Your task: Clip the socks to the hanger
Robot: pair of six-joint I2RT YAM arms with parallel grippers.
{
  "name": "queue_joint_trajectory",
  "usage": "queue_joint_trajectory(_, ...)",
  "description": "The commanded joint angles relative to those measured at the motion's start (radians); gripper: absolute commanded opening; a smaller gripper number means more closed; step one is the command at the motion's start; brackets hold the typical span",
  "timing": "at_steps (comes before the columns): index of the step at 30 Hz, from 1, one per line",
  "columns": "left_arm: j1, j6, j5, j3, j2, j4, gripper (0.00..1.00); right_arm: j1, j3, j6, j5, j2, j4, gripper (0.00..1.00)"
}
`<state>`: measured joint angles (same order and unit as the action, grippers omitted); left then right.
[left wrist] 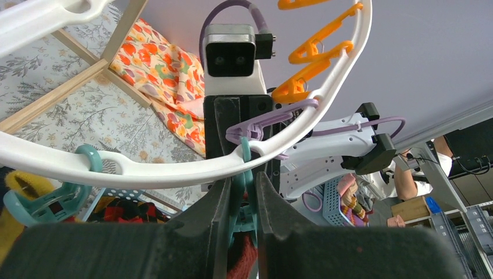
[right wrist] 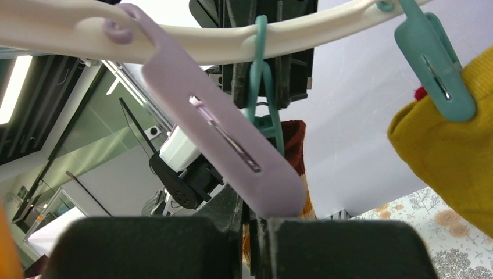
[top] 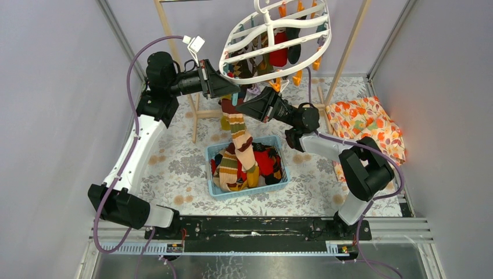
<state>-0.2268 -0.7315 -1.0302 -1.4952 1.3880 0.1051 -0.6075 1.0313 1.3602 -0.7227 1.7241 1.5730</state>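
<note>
One white hanger (top: 264,74) hangs at 12 o'clock over the worktop (top: 174,163); at centre sits a blue basket (top: 210,168) of socks (top: 267,163). From the hanger's near rim a long striped sock (top: 239,136) droops into it. Left fingers (left wrist: 215,215), narrowly parted, pinch a teal clip (left wrist: 239,200) on that rim; right fingers (right wrist: 228,215) are pressed fully together on the sock's cuff.

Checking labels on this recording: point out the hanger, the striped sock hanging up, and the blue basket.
hanger (left wrist: 163,170): left wrist view, white outer rim.
striped sock (top: 235,123): top external view, middle of its length.
blue basket (top: 250,190): top external view, near rim.
</note>
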Motion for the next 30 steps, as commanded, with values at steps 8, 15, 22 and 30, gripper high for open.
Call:
queue_joint_trajectory(8,0.004,-0.012,-0.062,0.000,-0.031,-0.052,0.00,0.019,-0.016,-0.053,0.074,-0.082,0.142,0.00)
queue_joint_trajectory(15,0.004,-0.012,-0.058,0.002,-0.030,-0.056,0.00,0.024,-0.025,-0.063,0.083,-0.088,0.142,0.00)
queue_joint_trajectory(22,0.005,-0.019,-0.059,0.006,-0.025,-0.068,0.12,0.025,-0.007,-0.056,0.089,-0.075,0.142,0.00)
queue_joint_trajectory(30,0.006,-0.019,-0.065,-0.004,-0.024,-0.074,0.53,0.024,-0.005,-0.053,0.089,-0.079,0.142,0.00)
